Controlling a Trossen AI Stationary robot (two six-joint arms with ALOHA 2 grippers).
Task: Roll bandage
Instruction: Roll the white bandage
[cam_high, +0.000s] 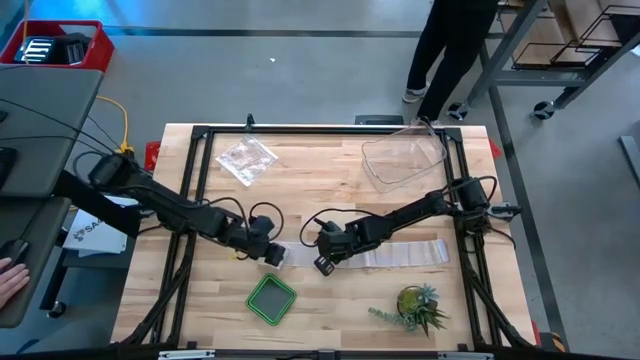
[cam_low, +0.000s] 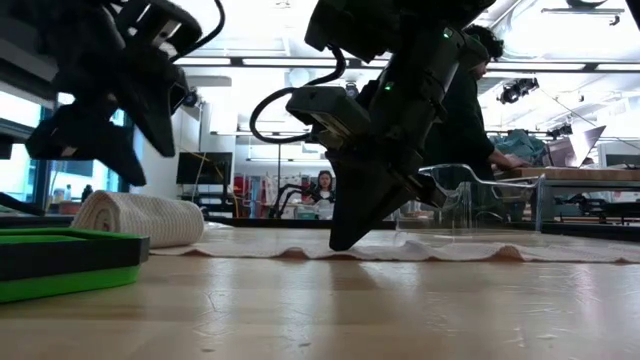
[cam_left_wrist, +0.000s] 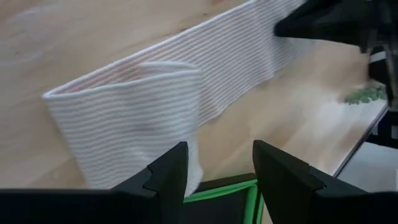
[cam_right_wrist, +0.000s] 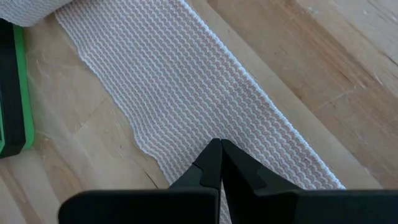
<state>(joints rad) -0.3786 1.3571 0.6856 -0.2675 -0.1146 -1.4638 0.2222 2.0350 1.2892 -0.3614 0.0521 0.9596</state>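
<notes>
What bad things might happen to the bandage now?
The left gripper is open just above the rolled end of the bandage, not holding it, so the roll might loosen. The right gripper, shut, presses its tip on the flat strip; if it slips, the strip could bunch or skew. The green tray sits close and might catch the roll.

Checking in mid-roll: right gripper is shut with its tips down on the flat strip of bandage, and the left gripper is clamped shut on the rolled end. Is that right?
Not quite. The left gripper is open, with a clear gap between its fingers, just short of the rolled end of the bandage, as the left wrist view shows. The right gripper is indeed shut, tips on the flat strip.
</notes>
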